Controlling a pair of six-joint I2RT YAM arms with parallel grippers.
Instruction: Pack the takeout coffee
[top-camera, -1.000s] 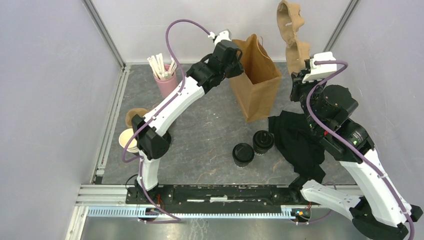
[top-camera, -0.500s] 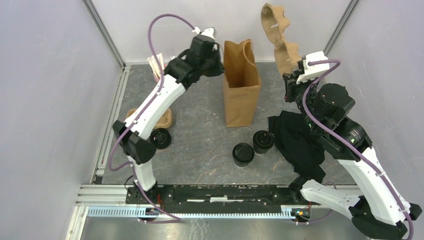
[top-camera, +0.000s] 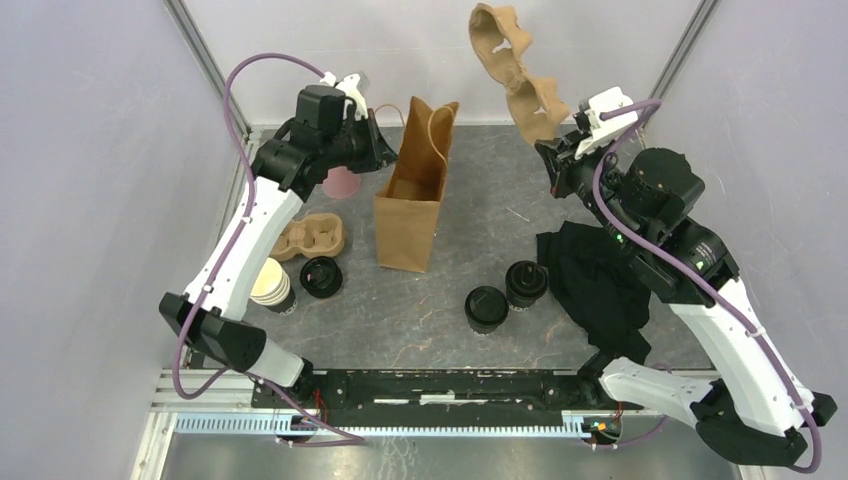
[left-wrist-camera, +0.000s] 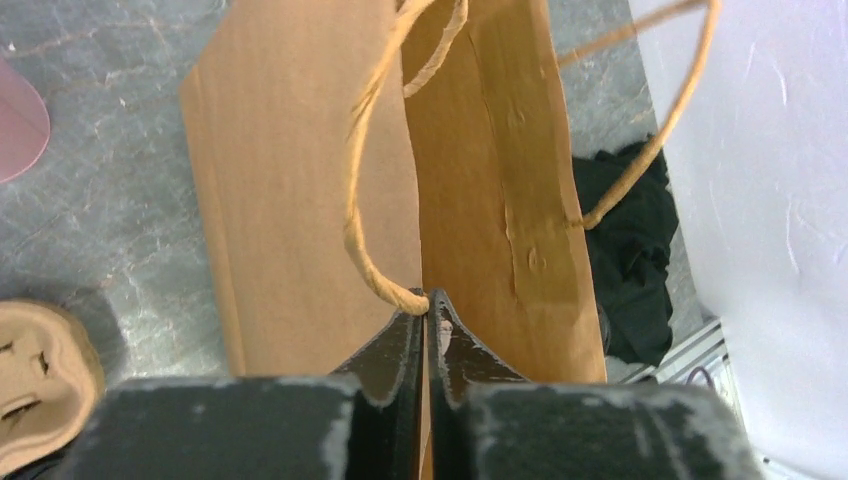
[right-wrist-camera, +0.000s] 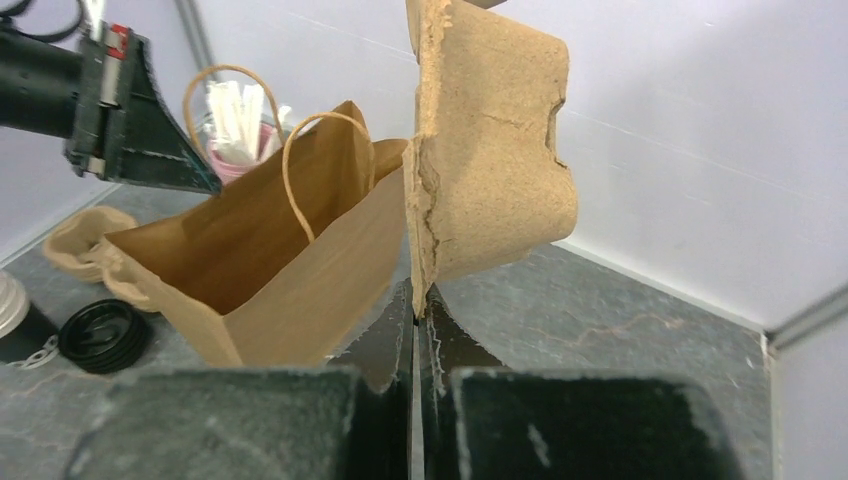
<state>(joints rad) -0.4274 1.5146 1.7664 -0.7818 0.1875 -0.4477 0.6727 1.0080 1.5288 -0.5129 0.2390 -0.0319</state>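
Grey marbled surface (top-camera: 450, 250), walls on three sides. Brown paper bag (top-camera: 412, 195) stands open left of centre, leaning a bit, mouth toward the back wall. Left gripper (top-camera: 383, 150) is at the bag's top left edge. In the left wrist view it (left-wrist-camera: 428, 305) is pinched tight on the twine handle (left-wrist-camera: 365, 180), jaws together with the loop between the tips.

Black cloth (top-camera: 598, 285) lies crumpled right of centre, under the right arm. Right gripper (top-camera: 552, 152) is raised near the back right and clamped on the lower edge of a pulp cup carrier (top-camera: 510, 70). The carrier hangs on end in the air, above and right of the bag mouth and not touching it. Right wrist view confirms it: jaws (right-wrist-camera: 415, 315) closed on the carrier's torn edge.

A second carrier (top-camera: 312, 238) lies flat on the surface just left of the bag.

Two lidded coffee cups (top-camera: 487, 308) (top-camera: 526, 283) stand upright side by side on the surface, near the front. They are right of the bag and outside it. The right-hand cup sits against the cloth's edge.

Stack of cream paper cups (top-camera: 270, 285) front left, black lids (top-camera: 321, 277) just beside it. Pink cup (top-camera: 343, 183) behind the left arm, mostly hidden from above. White sticks show in the right wrist view (right-wrist-camera: 235, 110).
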